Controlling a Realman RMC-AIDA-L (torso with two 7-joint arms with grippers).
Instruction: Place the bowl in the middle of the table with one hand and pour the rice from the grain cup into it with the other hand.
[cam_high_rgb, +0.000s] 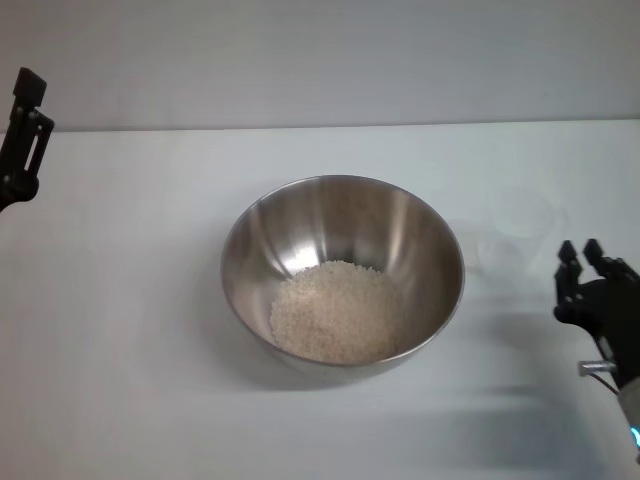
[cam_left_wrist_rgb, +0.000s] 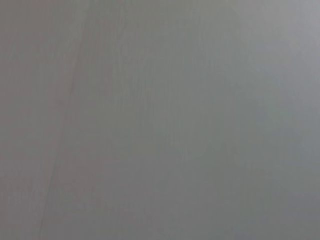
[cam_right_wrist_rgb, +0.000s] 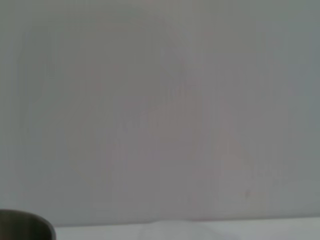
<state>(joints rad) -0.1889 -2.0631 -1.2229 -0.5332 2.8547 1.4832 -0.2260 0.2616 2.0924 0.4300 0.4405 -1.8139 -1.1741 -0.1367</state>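
The steel bowl (cam_high_rgb: 430, 250) stands in the middle of the white table (cam_high_rgb: 130, 300), and a heap of pale rice (cam_high_rgb: 335, 310) lies in its bottom. To its right the clear grain cup (cam_high_rgb: 520, 222) stands upright on the table and looks empty. My right gripper (cam_high_rgb: 581, 250) is open, a little nearer than the cup and to its right, holding nothing. My left gripper (cam_high_rgb: 25, 130) hangs at the far left edge, well away from the bowl. A sliver of the bowl's rim (cam_right_wrist_rgb: 25, 225) shows in the right wrist view.
A plain grey wall runs behind the table's far edge (cam_high_rgb: 320, 125). Bare tabletop lies to the left of the bowl and in front of it. The left wrist view shows only a flat grey surface.
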